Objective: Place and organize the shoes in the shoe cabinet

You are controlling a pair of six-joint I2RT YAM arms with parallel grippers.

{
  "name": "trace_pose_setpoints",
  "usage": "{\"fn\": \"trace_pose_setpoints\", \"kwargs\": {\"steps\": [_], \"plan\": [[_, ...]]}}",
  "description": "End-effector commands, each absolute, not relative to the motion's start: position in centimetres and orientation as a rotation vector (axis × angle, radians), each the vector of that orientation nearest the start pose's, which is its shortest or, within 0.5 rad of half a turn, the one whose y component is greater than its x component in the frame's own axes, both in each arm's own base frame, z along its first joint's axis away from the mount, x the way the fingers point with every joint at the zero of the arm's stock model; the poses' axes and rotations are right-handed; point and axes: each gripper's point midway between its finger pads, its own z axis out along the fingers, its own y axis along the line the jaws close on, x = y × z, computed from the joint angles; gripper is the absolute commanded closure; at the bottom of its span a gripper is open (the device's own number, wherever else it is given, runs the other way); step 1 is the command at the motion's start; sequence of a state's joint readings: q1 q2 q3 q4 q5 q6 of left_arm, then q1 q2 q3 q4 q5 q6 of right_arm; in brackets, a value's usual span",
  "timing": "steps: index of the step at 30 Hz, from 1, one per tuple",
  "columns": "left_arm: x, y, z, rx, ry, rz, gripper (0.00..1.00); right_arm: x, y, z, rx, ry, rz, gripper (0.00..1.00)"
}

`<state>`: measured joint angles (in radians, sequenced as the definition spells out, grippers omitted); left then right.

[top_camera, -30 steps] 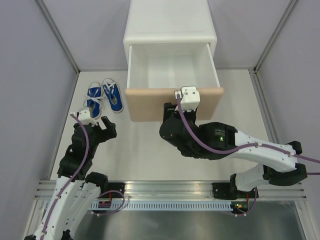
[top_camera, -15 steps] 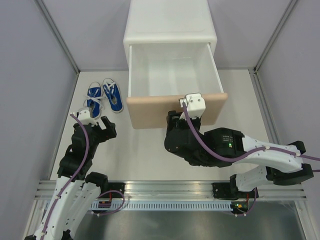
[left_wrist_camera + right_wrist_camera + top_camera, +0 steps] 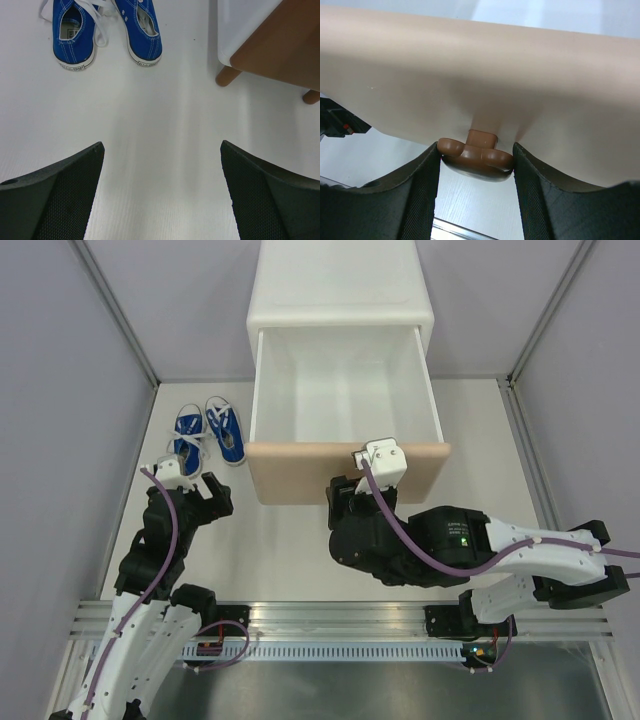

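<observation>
The white shoe cabinet (image 3: 340, 285) stands at the back, its upper drawer (image 3: 345, 390) pulled out and empty. My right gripper (image 3: 476, 152) is shut on the brown bear-face knob (image 3: 476, 160) of the beige drawer front (image 3: 300, 468); in the top view the gripper (image 3: 352, 485) sits under that front. The blue shoes (image 3: 210, 432) lie side by side left of the cabinet, and also at the top of the left wrist view (image 3: 107, 27). My left gripper (image 3: 161, 145) is open and empty, just short of them (image 3: 200, 485). The green shoes are out of view.
The brown lower drawer front (image 3: 285, 45) and a small brown foot (image 3: 227, 76) show at the right of the left wrist view. Grey walls close in the table on both sides. An aluminium rail (image 3: 340, 615) runs along the near edge.
My right gripper has pulled the beige drawer front a little further toward the near edge, and the right arm has drawn back with it. The left arm and the blue shoes have not moved.
</observation>
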<state>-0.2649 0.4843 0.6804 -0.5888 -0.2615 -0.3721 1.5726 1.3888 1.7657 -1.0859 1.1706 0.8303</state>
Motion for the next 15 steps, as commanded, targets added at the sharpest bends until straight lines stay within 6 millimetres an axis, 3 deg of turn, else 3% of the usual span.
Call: {"fn": "trace_pose_setpoints", "kwargs": {"steps": [1,6,15], "plan": [[23.3,-2.6,21.9,-0.259,1.898,-0.134,0.00,14.1,29.5,40.0,-0.068,1.834,0.443,0.80],[23.3,-2.6,21.9,-0.259,1.900,-0.136,0.00,13.9,28.7,40.1,-0.062,1.834,0.449,0.76],[23.4,-2.6,21.9,-0.258,1.902,-0.134,0.00,13.1,28.1,40.0,-0.083,1.845,0.470,0.90]]}}
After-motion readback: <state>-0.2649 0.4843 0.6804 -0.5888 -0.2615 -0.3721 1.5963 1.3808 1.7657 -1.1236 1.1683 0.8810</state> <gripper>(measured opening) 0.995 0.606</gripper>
